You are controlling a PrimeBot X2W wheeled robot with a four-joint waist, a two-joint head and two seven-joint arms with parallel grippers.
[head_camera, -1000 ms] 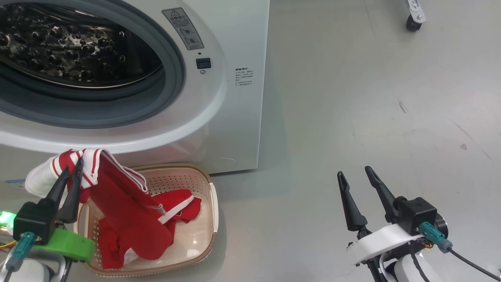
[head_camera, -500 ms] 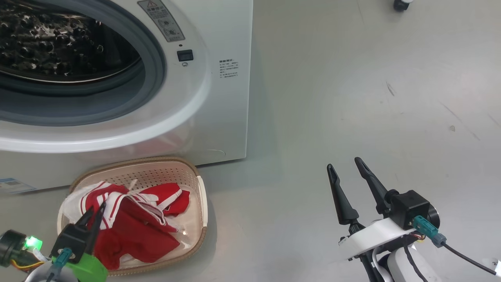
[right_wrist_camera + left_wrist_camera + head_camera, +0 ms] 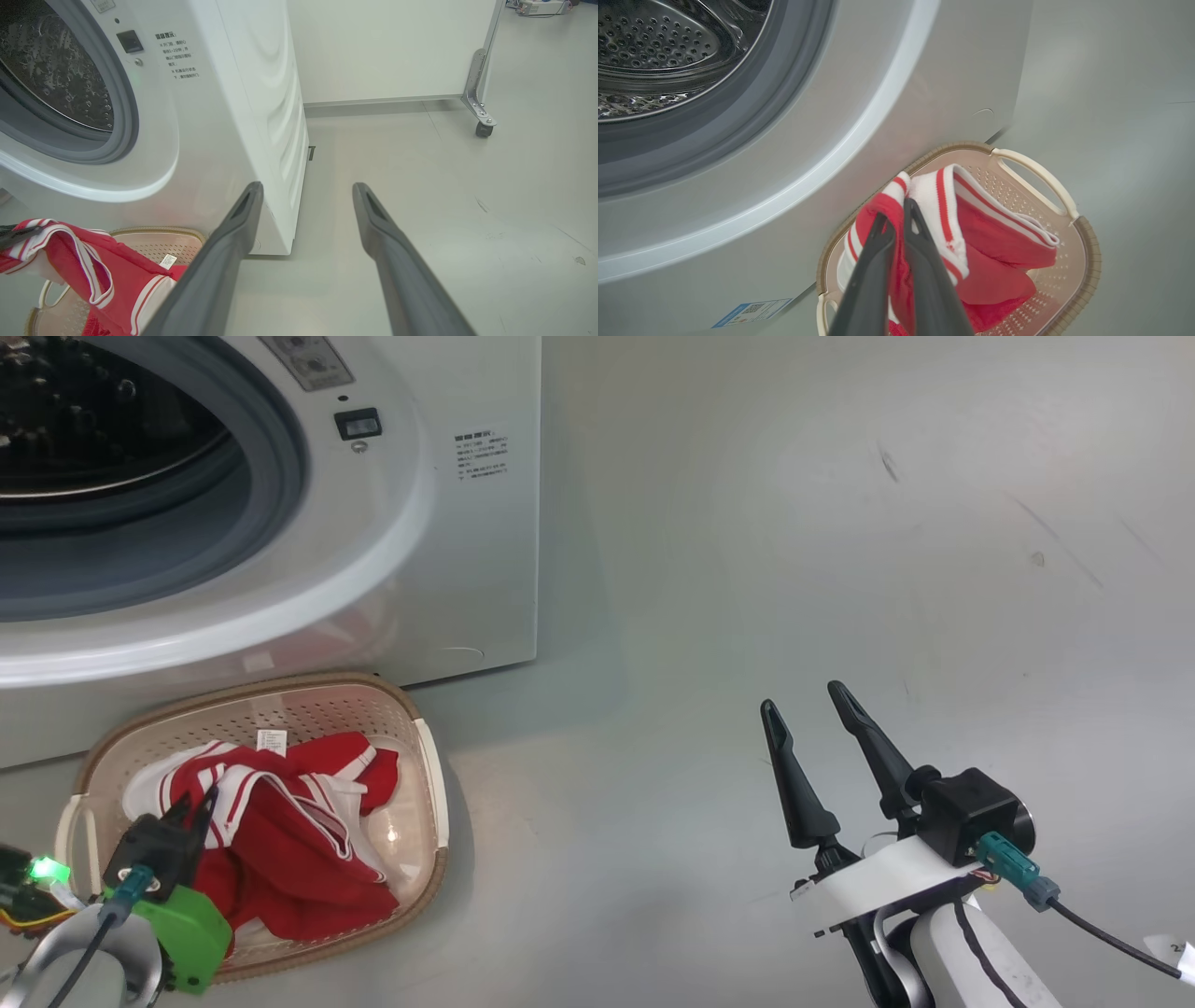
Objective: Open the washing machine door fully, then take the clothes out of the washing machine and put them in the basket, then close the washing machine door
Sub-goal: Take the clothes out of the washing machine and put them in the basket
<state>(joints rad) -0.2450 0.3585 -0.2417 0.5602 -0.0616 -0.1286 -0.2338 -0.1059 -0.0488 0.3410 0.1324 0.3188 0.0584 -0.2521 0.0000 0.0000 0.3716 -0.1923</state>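
Observation:
The white washing machine stands at the upper left with its round opening and steel drum exposed; its door is out of view. The cream basket sits on the floor just in front of it. Red clothes with white stripes lie in the basket. My left gripper is shut on a striped edge of the clothes, seen close up in the left wrist view with the fingers pinching the fabric over the basket. My right gripper stands open over bare floor to the right, holding nothing.
Grey floor stretches to the right of the machine. In the right wrist view a white panel stands behind, with a metal bracket and castor at its right end. A blue label sits low on the machine's front.
The head camera has shifted, so the machine and basket slid left. My left gripper has come down with the clothes, from above the basket into it, still shut on them. The right gripper stays open.

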